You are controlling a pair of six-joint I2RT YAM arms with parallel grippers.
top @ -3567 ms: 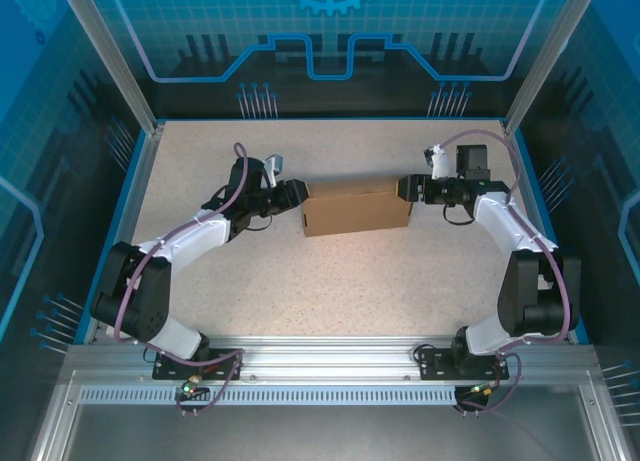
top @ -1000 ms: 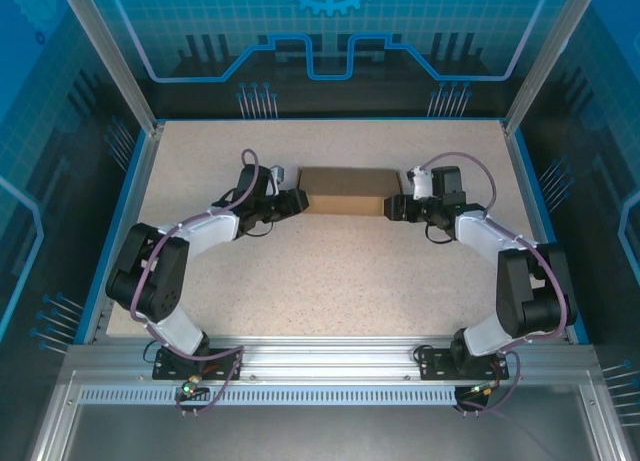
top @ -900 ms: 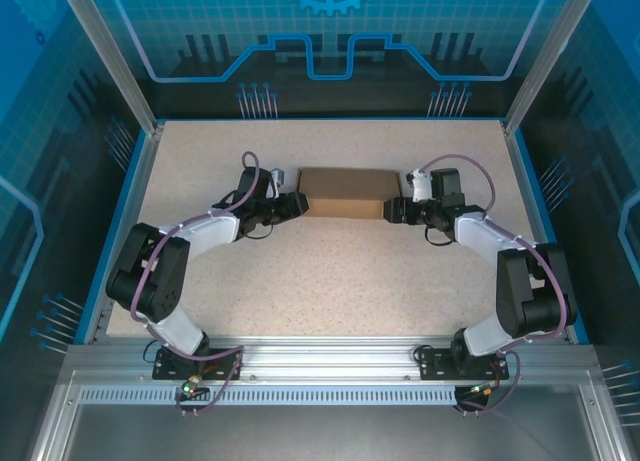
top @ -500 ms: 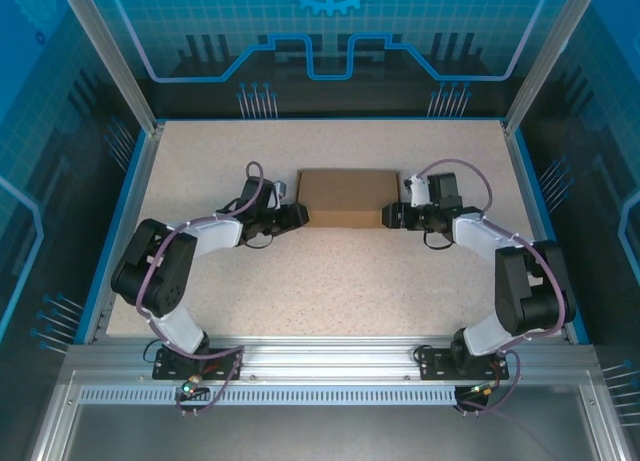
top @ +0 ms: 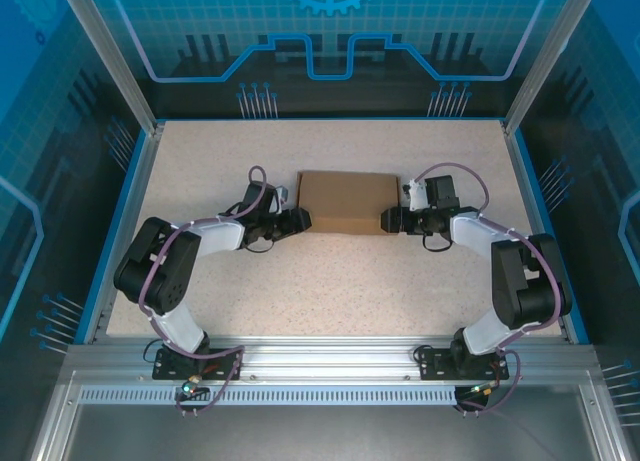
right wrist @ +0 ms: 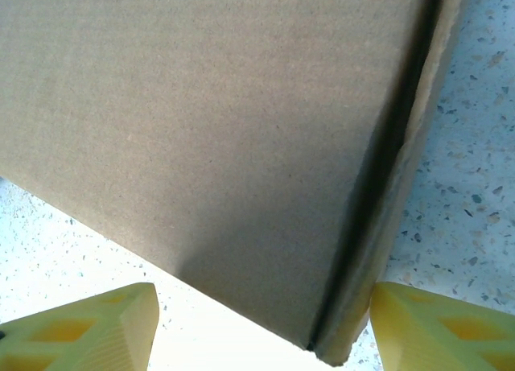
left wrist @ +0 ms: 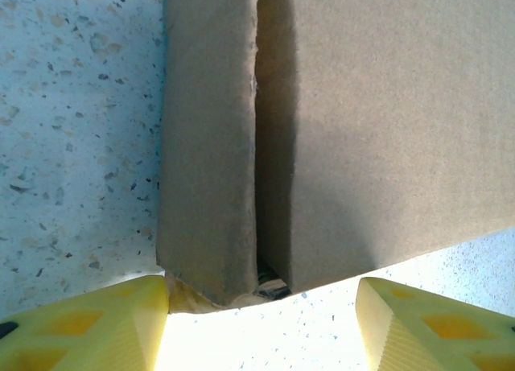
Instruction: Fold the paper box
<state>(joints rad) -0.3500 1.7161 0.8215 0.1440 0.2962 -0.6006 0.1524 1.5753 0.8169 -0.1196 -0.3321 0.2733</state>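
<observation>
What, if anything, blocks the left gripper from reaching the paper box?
Likely nothing: the left gripper sits open right at the paper box, at its left end. The box corner lies between the fingers, with no other object in the way.

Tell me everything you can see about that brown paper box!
The paper box is plain brown cardboard, folded shut into a shallow rectangle, with a thin seam where a side flap meets the top. It lies flat on the speckled table. The left gripper and right gripper sit open at its near corners.
</observation>
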